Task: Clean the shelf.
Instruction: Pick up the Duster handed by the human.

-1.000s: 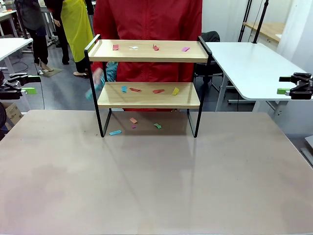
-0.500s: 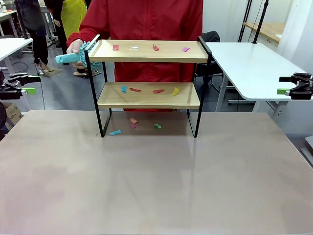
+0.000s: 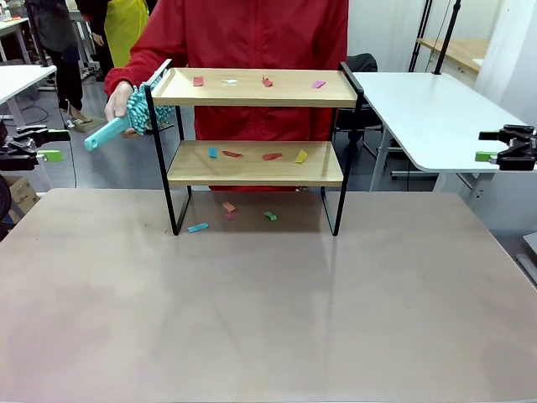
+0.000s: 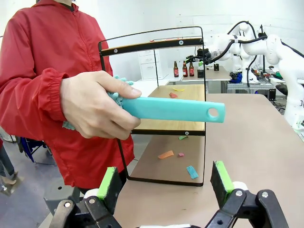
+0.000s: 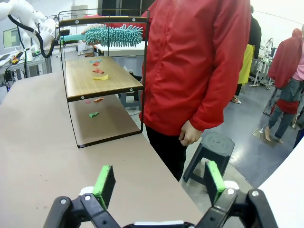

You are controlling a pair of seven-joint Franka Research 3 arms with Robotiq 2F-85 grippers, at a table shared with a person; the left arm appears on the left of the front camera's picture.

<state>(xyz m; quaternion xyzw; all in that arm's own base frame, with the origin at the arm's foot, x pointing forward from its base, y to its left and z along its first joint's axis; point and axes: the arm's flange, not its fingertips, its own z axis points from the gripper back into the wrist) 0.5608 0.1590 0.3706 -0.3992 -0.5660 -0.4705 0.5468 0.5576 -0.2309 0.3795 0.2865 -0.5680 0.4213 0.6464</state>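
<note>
The shelf (image 3: 252, 88) stands at the table's far middle, with coloured paper scraps (image 3: 271, 156) on both wooden boards and on the table beneath it (image 3: 228, 206). A person in a red jacket (image 3: 252, 34) stands behind it; one hand (image 3: 117, 96) holds a teal duster (image 3: 138, 109) at the shelf's left end, handle tilted down. My left gripper (image 3: 49, 144) hangs open at the far left and my right gripper (image 3: 493, 143) open at the far right, both clear of the shelf. The left wrist view shows the hand (image 4: 95, 111) and handle (image 4: 171, 109) close above my open fingers (image 4: 107, 183).
White side tables (image 3: 428, 109) flank the work table (image 3: 268, 319). A black stool (image 5: 213, 147) stands by the person's legs, and other people stand farther back. The table surface in front of the shelf is bare.
The person's hand lifted the duster from beside the lower board up to the shelf's top left corner, then tipped its handle downward. Both grippers stayed still and open.
</note>
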